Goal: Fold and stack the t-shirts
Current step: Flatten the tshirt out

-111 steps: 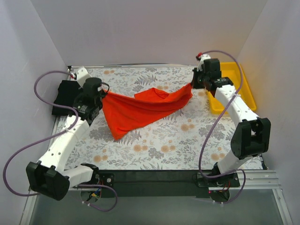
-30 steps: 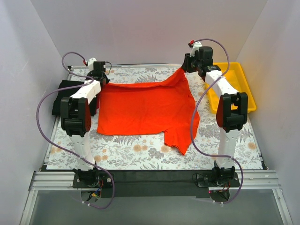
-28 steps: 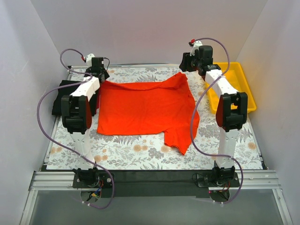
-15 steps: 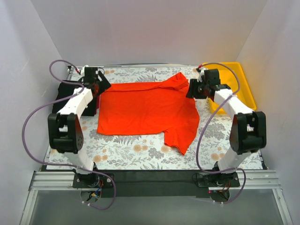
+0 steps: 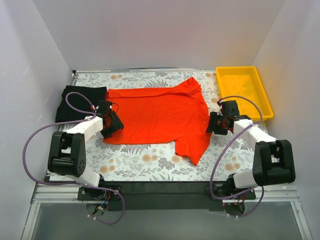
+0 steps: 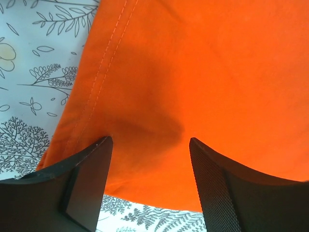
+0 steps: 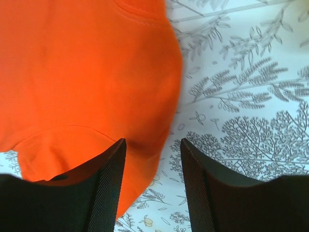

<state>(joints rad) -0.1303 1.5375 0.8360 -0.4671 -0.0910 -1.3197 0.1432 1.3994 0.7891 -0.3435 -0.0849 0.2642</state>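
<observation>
A bright orange-red t-shirt (image 5: 155, 115) lies spread flat on the floral table, one sleeve pointing to the near right. A folded black t-shirt (image 5: 79, 100) lies at the far left. My left gripper (image 5: 111, 124) is low at the orange shirt's near-left corner. In the left wrist view it (image 6: 150, 140) stands open over the hemmed cloth (image 6: 203, 67), nothing pinched. My right gripper (image 5: 214, 123) is at the shirt's right edge. In the right wrist view it (image 7: 153, 141) is open, straddling the cloth's edge (image 7: 87, 72) and bare table.
A yellow plastic tray (image 5: 260, 95) stands at the far right, behind the right arm. Grey walls close in on the table at the left, back and right. The black base rail (image 5: 160, 187) runs along the near edge.
Both arms have pulled back from the shirt's far corners to its near-left corner and right edge. The raised far-right corner has been let go and the shirt now lies flat.
</observation>
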